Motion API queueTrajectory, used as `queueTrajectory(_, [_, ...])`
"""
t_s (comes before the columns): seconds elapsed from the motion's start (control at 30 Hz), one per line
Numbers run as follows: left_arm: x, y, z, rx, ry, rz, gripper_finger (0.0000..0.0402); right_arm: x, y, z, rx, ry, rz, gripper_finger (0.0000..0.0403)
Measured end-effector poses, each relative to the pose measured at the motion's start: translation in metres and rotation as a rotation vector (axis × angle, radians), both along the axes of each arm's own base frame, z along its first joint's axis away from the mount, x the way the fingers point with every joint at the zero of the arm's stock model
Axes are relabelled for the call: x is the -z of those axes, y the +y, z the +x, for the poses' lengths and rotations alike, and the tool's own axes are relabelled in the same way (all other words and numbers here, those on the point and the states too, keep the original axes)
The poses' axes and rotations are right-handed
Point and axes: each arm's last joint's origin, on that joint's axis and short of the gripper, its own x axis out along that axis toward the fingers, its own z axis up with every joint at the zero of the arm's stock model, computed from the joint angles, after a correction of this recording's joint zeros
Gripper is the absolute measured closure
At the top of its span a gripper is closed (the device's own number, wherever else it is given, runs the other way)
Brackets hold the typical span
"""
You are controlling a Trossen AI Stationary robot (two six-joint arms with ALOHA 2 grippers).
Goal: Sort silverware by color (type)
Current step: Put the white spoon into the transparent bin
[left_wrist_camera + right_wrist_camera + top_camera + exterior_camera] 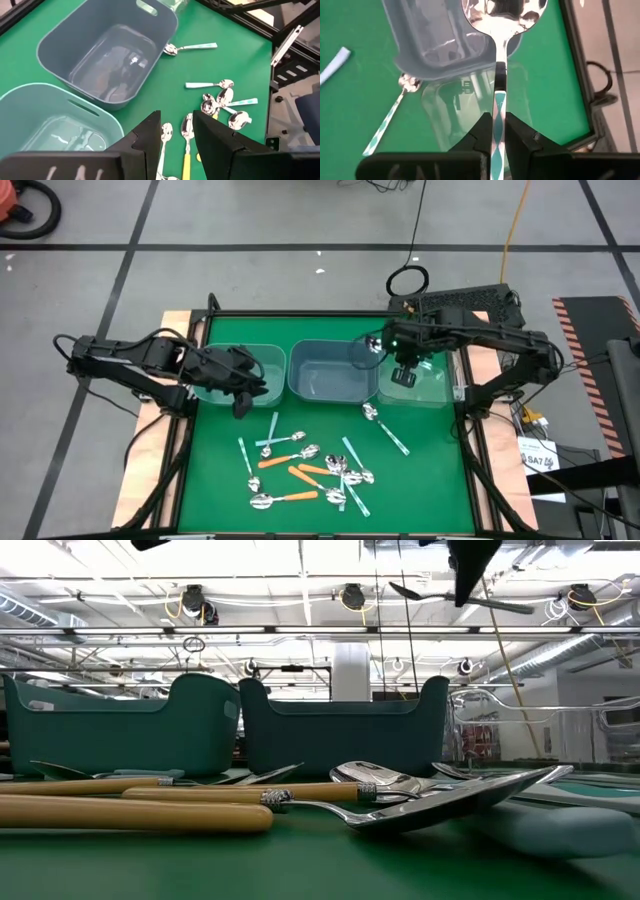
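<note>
From the high view, my right gripper [404, 374] hangs over the clear bin [428, 385] at the right end of the row, and my left gripper [243, 404] waits just in front of the left teal bin [238, 370]. The rest of the spoons [305, 472] lie scattered on the green desk [420, 470], orange, light blue and teal handles mixed, and one teal-patterned spoon [385, 427] lies apart, near the clear bin.

In the low view I see the orange-handled spoons [150, 802] close to the camera and two bins behind them; my right fingers are seen at the top edge.

In the left wrist view my left fingers [150, 136] stand partly open and hold nothing. Under them are spoons, and the grey-blue middle bin [107, 55] is beyond.

In the right wrist view my right fingers [512, 137] are closed tight on the teal-and-white handle of a spoon [501, 60], its bowl pointing forward over the clear bin's edge.

The risk, I think: the thin handle may turn in my grip, or if I release now the bowl can strike the rim of the bin and the spoon drops outside, or into the middle bin.
</note>
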Motion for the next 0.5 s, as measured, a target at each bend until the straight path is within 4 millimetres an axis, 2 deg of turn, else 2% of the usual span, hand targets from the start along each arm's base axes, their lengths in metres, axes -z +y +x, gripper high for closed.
queueTrajectory(0.33, [0.001,0.001,-0.001,-0.040,0.004,0.029,0.0282,-0.001,-0.027,0.005,-0.045,-0.067,-0.006,0.0380])
queueTrajectory(0.5, [0.003,0.002,0.000,-0.068,0.032,0.047,0.0281,-0.003,-0.043,0.016,-0.135,-0.186,0.003,0.0380])
